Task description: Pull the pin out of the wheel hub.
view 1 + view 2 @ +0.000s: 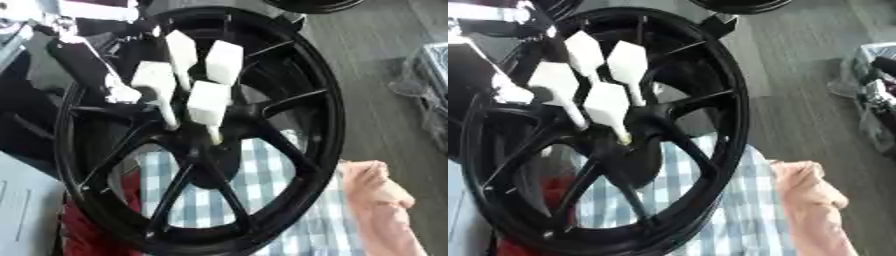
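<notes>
A black spoked wheel (325,107) stands tilted in front of me, its hub (210,155) near the middle of the view. Several pins with white block heads stick out of the hub area: one at the front (208,101), one to its left (155,80) and two behind (224,61). My left arm, black with silver parts, comes in from the upper left. My left hand (121,93) is right beside the leftmost pin's head. Whether it holds the pin is hidden. Part of my right hand shows at the right edge of the right eye view.
A blue-and-white checked cloth (262,200) lies under the wheel, with a pink cloth (381,200) to its right and something red (83,230) at the lower left. Clear plastic things (424,85) stand at the right edge on the grey floor. Another black rim (737,5) shows at the top.
</notes>
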You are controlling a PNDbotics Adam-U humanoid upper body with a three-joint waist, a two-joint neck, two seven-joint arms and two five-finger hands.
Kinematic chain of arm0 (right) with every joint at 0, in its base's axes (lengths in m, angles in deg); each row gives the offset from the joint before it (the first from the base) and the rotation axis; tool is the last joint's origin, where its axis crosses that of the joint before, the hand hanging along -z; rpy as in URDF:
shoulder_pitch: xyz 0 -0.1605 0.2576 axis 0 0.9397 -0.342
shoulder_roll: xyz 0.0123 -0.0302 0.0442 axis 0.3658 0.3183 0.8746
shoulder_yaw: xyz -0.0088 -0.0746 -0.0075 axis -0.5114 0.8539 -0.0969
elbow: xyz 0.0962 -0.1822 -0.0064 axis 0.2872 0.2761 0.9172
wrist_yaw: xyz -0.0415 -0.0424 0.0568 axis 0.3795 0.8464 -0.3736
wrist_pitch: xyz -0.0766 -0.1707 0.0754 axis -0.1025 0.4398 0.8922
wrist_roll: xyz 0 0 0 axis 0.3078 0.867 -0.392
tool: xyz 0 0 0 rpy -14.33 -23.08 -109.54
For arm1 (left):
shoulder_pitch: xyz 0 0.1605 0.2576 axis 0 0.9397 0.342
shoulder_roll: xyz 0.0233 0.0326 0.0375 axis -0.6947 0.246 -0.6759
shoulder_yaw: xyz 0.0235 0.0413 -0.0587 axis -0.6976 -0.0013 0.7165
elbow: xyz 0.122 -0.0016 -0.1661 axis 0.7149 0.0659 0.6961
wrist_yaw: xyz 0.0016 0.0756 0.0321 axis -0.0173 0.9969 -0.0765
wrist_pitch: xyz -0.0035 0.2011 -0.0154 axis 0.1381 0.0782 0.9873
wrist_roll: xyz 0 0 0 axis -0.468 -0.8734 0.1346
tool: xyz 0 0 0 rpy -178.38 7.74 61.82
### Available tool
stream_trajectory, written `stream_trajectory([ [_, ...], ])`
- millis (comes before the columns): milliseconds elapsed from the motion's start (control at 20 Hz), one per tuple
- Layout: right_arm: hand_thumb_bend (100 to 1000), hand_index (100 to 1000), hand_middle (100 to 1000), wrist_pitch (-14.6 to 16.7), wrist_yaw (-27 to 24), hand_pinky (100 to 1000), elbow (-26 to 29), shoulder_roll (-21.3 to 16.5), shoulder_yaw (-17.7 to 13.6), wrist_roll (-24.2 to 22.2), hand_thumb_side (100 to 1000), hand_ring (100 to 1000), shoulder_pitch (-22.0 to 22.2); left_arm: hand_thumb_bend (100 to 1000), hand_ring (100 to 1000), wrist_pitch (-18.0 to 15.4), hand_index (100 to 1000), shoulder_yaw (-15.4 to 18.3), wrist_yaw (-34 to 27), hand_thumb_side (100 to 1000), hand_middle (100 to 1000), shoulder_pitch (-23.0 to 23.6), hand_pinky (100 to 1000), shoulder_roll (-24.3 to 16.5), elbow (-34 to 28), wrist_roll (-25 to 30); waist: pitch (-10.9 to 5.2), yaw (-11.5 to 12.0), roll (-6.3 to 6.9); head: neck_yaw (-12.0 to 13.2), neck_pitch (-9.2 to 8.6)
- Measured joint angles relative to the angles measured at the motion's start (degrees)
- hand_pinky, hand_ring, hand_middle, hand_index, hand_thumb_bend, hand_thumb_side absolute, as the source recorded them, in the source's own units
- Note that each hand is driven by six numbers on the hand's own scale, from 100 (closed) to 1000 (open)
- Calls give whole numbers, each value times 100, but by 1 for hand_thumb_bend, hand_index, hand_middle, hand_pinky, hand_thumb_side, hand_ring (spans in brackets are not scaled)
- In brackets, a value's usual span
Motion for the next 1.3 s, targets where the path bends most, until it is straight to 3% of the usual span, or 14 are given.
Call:
stream_trajectory([
  [650, 100, 861, 869, -2, 1, 733, 0, 0, -1, 20, 479, 812, 5, 206, 430, 146, 295, 949, -529, 100, 283, 347, 487, -631, -953, -341, 0, 52, 12, -75, 0],
  [750, 100, 861, 868, 0, 2, 733, 0, 0, -8, 30, 475, 811, 31, 162, 423, 194, 291, 1027, -578, 100, 273, 397, 465, -677, -1017, -389, 0, 85, 14, -100, 0],
  [850, 100, 861, 868, 4, 2, 733, 0, 0, -42, 59, 474, 811, 65, 151, 422, 262, 290, 1206, -629, 100, 270, 592, 461, -825, -1025, -490, 0, 174, 10, -142, -1],
  [900, 100, 861, 868, 11, 2, 733, 0, 0, -52, 71, 472, 811, 73, 100, 419, 287, 289, 1327, -661, 100, 267, 728, 455, -917, -1024, -560, 0, 191, 5, -153, -1],
  [1300, 100, 862, 868, 40, 8, 733, 2, 0, -195, 213, 470, 811, 181, 100, 416, 540, 289, 2482, -740, 100, 261, 1876, 438, -1385, -530, -1266, 0, 371, -2, -267, -10],
])
